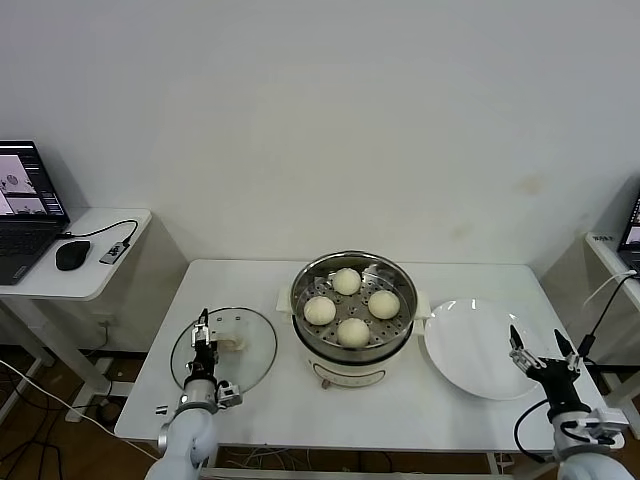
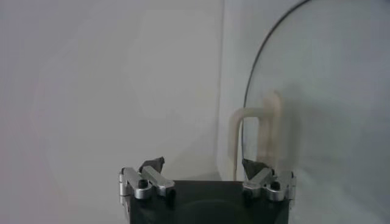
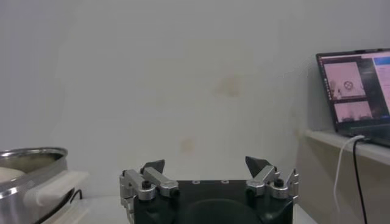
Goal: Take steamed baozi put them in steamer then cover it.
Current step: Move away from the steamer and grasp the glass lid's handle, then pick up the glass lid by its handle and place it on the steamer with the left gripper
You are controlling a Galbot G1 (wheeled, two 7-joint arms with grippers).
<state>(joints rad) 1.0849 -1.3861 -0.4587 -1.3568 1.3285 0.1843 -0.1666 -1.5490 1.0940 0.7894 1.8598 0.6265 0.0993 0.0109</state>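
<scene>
Right now your left gripper (image 1: 204,338) sits low at the near left of the white table (image 1: 260,405), over the cover (image 1: 224,347), which lies flat on the tabletop to the left of the steamer (image 1: 352,310). In the head view its fingers reach up to the cover's cream handle (image 1: 231,345); from the left wrist view you see the fingers (image 2: 153,164) spread wide, with the handle (image 2: 255,131) standing ahead of them near one fingertip and not pinched, and the cover's rim curving past. Your right gripper (image 1: 542,357) is at the near right, beside the edge of the flat white plate (image 1: 480,350), its fingers (image 3: 155,167) also spread apart and holding nothing; the right wrist view shows the steamer's metal rim (image 3: 30,156) off to one side and a laptop (image 3: 356,94) on a side desk. Farther back, in the middle of the table, the steamer stands uncovered on its cream base, and you can see all four steamed baozi (image 1: 352,304) resting on the perforated tray inside, set close in a diamond. Beyond, on your left, a side desk (image 1: 70,262) carries another laptop (image 1: 25,205) and a black mouse (image 1: 72,255).
</scene>
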